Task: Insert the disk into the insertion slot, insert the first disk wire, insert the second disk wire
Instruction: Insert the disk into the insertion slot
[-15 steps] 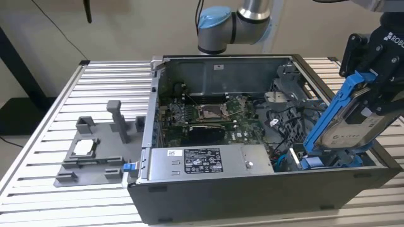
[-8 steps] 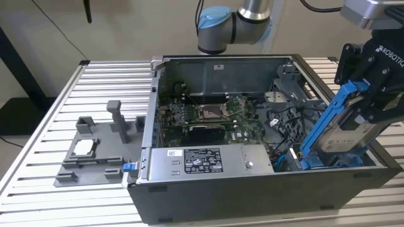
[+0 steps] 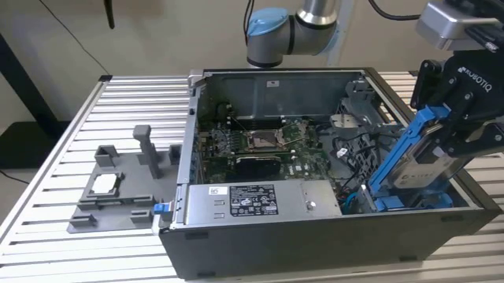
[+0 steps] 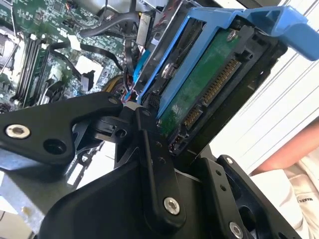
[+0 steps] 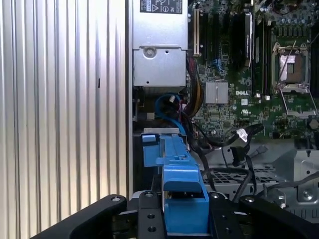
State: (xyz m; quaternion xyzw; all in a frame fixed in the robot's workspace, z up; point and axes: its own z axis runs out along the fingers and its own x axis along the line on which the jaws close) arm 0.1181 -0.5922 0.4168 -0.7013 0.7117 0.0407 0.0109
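Above the open PC case [image 3: 275,88] it's free. The insertion slot [image 3: 398,204] is tight: tilted disk [image 3: 421,162] at its mouth, black cables [image 3: 350,147] w/ power-supply box [image 3: 260,200] beside (case wall [image 3: 464,227] opposite).

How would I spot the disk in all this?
Find the open computer case on the slatted table. At its end on the exterior view's right, the black gripper holds the disk steeply tilted. It is a silver slab in a bright blue frame, unlike the grey labelled power-supply box lying flat inside.
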